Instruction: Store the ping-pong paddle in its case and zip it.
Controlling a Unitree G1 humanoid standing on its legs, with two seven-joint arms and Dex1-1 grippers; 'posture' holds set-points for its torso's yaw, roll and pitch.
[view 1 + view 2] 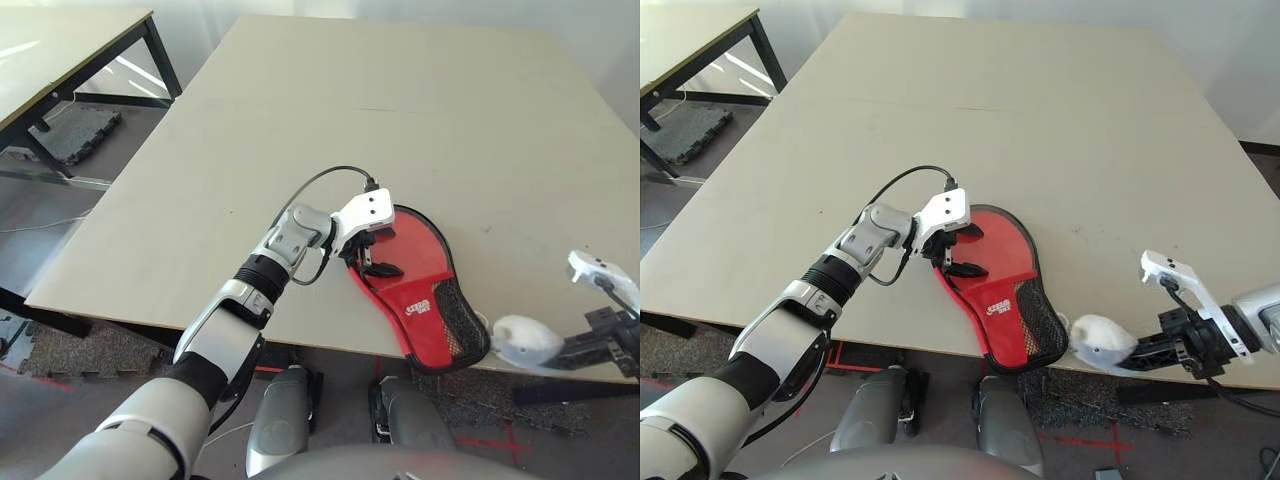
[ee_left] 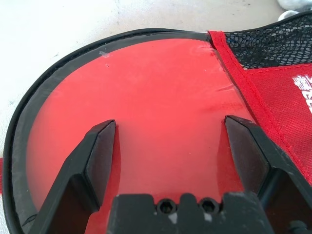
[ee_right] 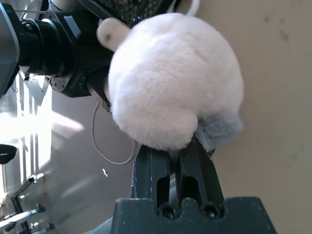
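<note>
Two tables are in the room: a big pale one [image 1: 300, 120] in front of the robot, and a smaller one [image 1: 50, 45] off to the far left. One case [image 1: 995, 275] lies flat at the big table's near edge, its round end pointing far. It shows one glossy red face, one red panel [image 1: 995, 298] with one white logo [image 1: 999, 307], and one black mesh pocket [image 1: 1042, 318] on the right.

Two grippers are at work. The left gripper [image 2: 171, 119] stands wide open over the red face, holding nothing, its two fingers well apart (I can't tell whether they touch it). The right gripper [image 3: 174, 146] is closed on one toy [image 3: 173, 80], white and plush with a grey part, just right of the case by the near edge.
</note>
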